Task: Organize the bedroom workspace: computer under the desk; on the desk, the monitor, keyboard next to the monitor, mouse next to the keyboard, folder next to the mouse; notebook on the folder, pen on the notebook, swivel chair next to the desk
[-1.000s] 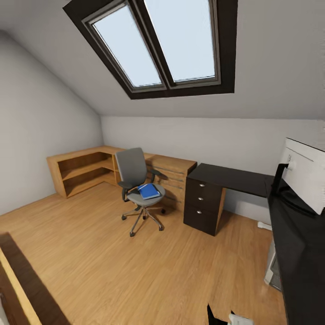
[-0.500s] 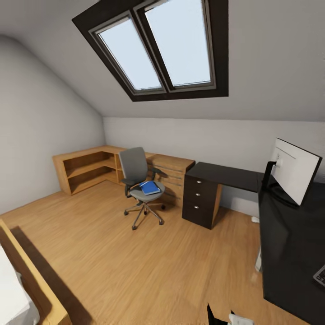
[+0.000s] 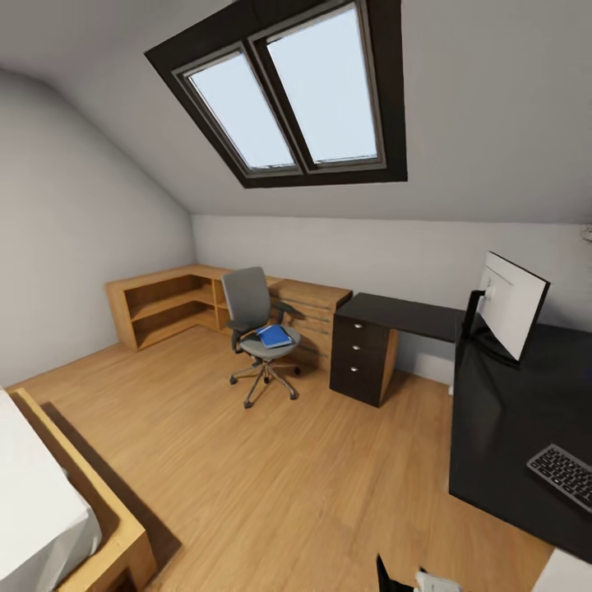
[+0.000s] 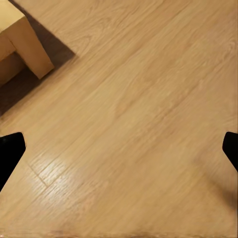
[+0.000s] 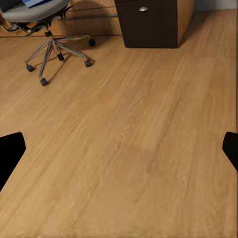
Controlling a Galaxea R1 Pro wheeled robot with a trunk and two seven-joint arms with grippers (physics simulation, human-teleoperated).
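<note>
Two pincers hang over bare floor, each with its dark fingertips spread wide to the edges of its wrist view and nothing between them: the left pincer above light wood planks near the corner of a pale wooden bed frame, the right pincer above planks short of the chair's chrome base.

From the head view, left to right: the bed with its white mattress sits at the near left. Against the far wall, under the sloped ceiling and the dark-framed skylight, a low wooden shelf unit runs into a light wooden dresser. The swivel chair stands in front of that dresser, apart from the desk, with the blue folder lying flat on its seat; the right wrist view catches the chair base and a sliver of the folder at the frame edge. Just right of the chair is the desk's dark three-drawer unit, seen too in the right wrist view. The glossy black desk turns toward the camera along the right side. The monitor stands on it near the corner, its white back facing this way. The keyboard lies on the near part of the desk, well apart from the monitor.
</note>
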